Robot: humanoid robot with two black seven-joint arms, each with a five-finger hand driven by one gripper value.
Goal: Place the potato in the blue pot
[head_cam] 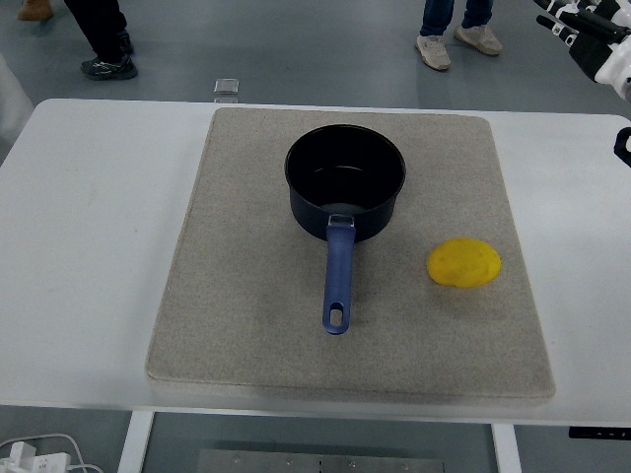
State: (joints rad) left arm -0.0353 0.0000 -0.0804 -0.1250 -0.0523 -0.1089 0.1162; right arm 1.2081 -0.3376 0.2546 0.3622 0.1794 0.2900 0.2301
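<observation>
While the potato lies on the mat, to the right of the pot and apart from it, nothing touches either one. It is yellow, oval, and rests on its side toward the mat's right edge, about level with the middle of the handle. The pot stands upright in the mat's upper middle, dark blue outside and dark inside, with nothing in it that can be seen. Its lighter blue handle points toward the near edge of the table, with a small hole at its free end.

The mat is grey-beige, rectangular, and covers most of the white table's middle. A small pale square object sits just beyond the table's far edge, near the mat's upper left corner; what it is cannot be told.

At the right edge a dark part of the right arm just enters the view, well away from the potato; the hand itself shows only in part, so its grasp cannot be told. No left arm shows. At the top right corner the black and white right hand reaches in above the floor.

On the grey floor beyond the table, three people's feet show: a brown boot at the top left corner, dark shoes at upper left, pale shoes at upper right. White cables lie at the bottom left corner, below the table edge.
</observation>
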